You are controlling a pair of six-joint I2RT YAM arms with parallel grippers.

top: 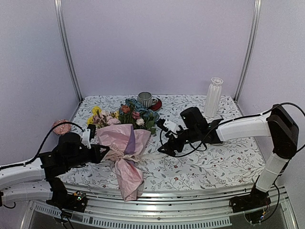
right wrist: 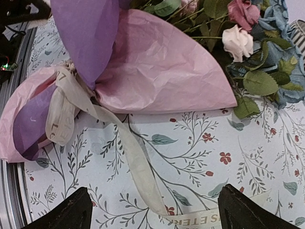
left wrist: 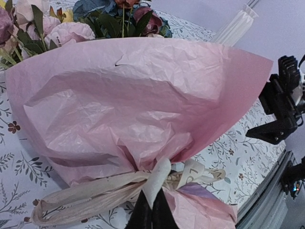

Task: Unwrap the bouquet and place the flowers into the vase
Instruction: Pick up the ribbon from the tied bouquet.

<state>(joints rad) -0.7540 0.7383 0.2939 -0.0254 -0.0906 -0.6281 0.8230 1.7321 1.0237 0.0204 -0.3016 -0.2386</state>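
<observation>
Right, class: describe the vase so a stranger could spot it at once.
Look to the far right corner of the flowered table. The vase stands there upright. Unlike the squat striped cup further left, it is tall, white and ribbed.

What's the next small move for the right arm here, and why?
Probably lower the right end effector and close on the ribbon tail, which lies loose on the tablecloth beneath its open jaws. The left end effector pinches a strand of the ribbon, so a pull might then untie the wrapped bouquet.
</observation>
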